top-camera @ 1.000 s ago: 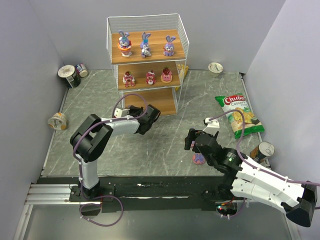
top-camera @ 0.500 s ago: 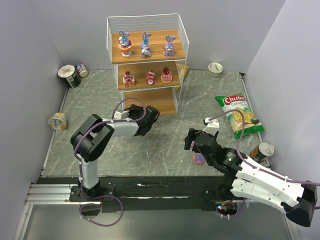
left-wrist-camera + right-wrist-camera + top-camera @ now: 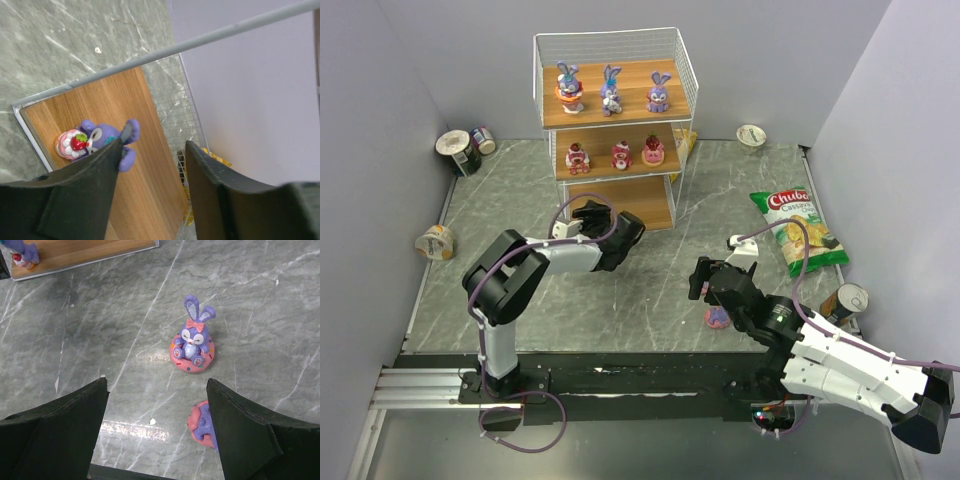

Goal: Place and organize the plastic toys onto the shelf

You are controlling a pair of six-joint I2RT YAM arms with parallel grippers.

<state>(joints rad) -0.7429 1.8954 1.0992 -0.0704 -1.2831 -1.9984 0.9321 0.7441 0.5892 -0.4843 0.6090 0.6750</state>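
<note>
The shelf (image 3: 610, 36) carries three purple bunnies (image 3: 610, 88) on its top board and three pink-red figures (image 3: 621, 154) on the middle one. My left gripper (image 3: 625, 232) is at the front of the bottom board (image 3: 150, 200), open and holding nothing. A purple bunny with a strawberry cake (image 3: 95, 142) stands on that board just beyond my left finger. My right gripper (image 3: 156, 382) hangs open over the table. A bunny on a pink donut (image 3: 192, 347) stands ahead of it. A pink-purple toy (image 3: 200, 425) sits by its right finger, partly hidden.
A green-red chip bag (image 3: 798, 228) lies at the right, with a can (image 3: 845, 300) below it. Cans (image 3: 460, 150) sit at the far left corner, a cup (image 3: 435, 242) by the left wall, another cup (image 3: 751, 134) at the back. A yellow packet (image 3: 215, 157) is behind the shelf.
My left gripper has opened beside the purple bunny on the bottom board, shifting slightly right. The right arm has not moved.
</note>
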